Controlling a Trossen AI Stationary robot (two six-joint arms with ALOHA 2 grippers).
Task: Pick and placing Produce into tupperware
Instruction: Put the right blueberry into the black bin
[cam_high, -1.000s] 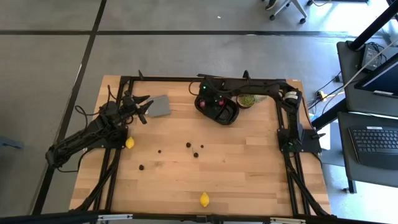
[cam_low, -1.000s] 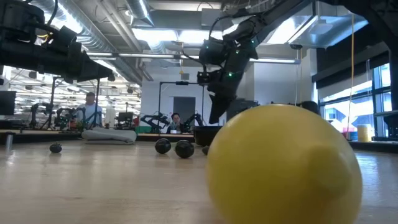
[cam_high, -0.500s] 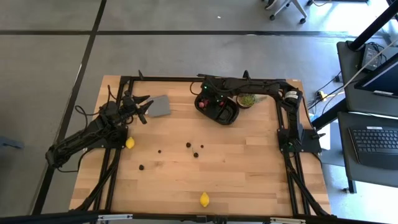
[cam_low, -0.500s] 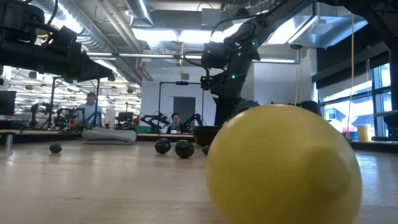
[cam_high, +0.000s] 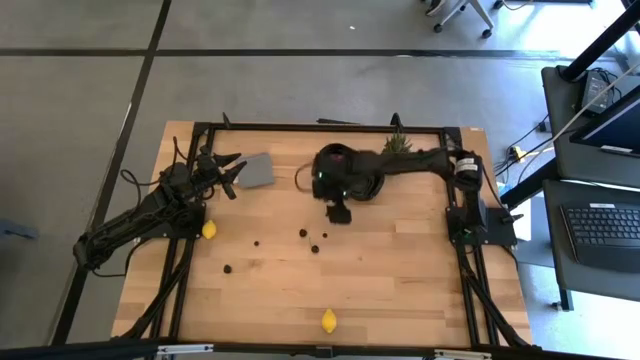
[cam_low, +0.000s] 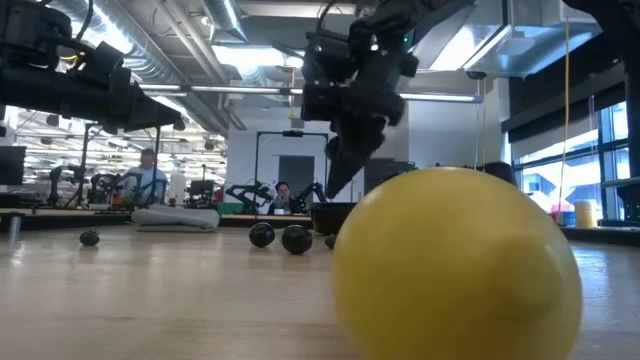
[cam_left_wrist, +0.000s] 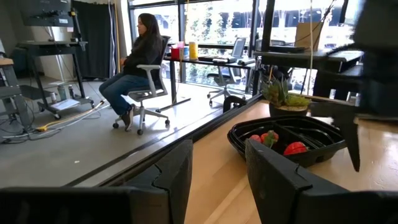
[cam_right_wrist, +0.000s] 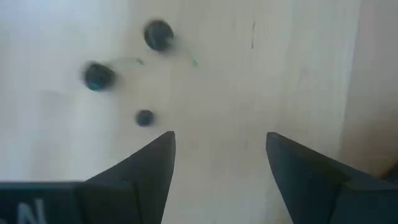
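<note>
— Where did you have the right arm?

— Stretched across the table's far side, right gripper (cam_high: 339, 213) pointing down with its fingers apart and empty, just in front of the tupperware (cam_left_wrist: 286, 140). The left gripper (cam_high: 230, 172) waited beside the grey square (cam_high: 258, 170), fingers spread.

— Any writing?

— None I could read.

— And the produce?

— Red strawberries (cam_left_wrist: 295, 148) sat in the black tray; dark berries (cam_high: 303, 233) lay mid-table (three under my wrist camera), one lemon (cam_high: 209, 230) left, another lemon (cam_high: 329, 320) near the front edge.
</note>
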